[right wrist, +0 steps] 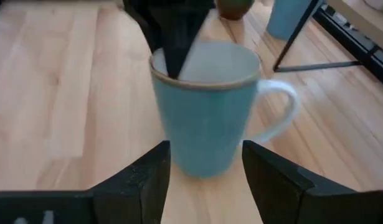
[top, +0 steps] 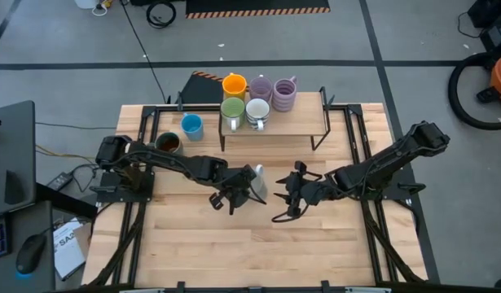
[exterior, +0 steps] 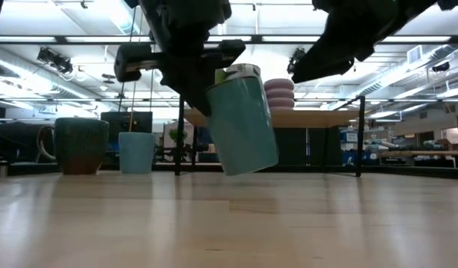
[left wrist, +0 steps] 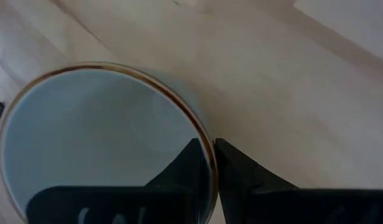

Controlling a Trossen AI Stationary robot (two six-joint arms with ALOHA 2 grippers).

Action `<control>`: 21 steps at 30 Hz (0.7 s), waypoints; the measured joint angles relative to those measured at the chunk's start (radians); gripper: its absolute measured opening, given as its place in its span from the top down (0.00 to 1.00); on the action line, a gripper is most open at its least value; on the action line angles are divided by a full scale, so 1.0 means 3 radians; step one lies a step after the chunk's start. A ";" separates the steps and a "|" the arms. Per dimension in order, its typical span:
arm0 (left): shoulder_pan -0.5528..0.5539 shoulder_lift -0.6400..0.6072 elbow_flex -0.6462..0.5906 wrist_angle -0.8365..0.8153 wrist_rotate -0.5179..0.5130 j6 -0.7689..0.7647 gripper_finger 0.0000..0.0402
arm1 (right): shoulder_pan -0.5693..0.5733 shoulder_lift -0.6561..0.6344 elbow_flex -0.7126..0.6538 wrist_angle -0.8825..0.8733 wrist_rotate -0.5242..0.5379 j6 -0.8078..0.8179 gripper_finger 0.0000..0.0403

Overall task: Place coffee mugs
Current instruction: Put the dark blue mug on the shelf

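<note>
A pale bluish-white mug (exterior: 243,123) with a thin brown rim hangs tilted above the table's middle, held by my left gripper (top: 243,189). My right gripper (top: 284,194) is open, just right of it; in the right wrist view its fingers (right wrist: 141,186) stand on either side of the mug's (right wrist: 203,118) lower part without touching. On the far shelf (top: 307,122) stand orange (top: 234,84), green (top: 232,108), white (top: 257,111) and two pale purple mugs (top: 273,89). A blue mug (top: 191,125) and a dark mug (top: 168,143) with a brown inside rest on the table left of the shelf. My left gripper holds the pale mug by its rim (left wrist: 207,149), one finger (left wrist: 191,171) inside the cup and one (left wrist: 247,180) outside the wall. The fingers come from above, pointing down. The mug (exterior: 243,123) hangs lifted clear of the table and tilted.
The shelf's black metal legs (top: 319,138) stand just beyond the grippers. Bare wood table (top: 258,252) lies toward the near edge. Black frame rails (top: 372,236) run along the table's left and right sides.
</note>
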 joint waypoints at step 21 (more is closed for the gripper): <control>0.0001 0.0051 0.0000 0.0008 -0.0065 -0.0788 0.90 | 0.0095 0.0861 -0.0098 0.0973 0.0407 0.0010 0.34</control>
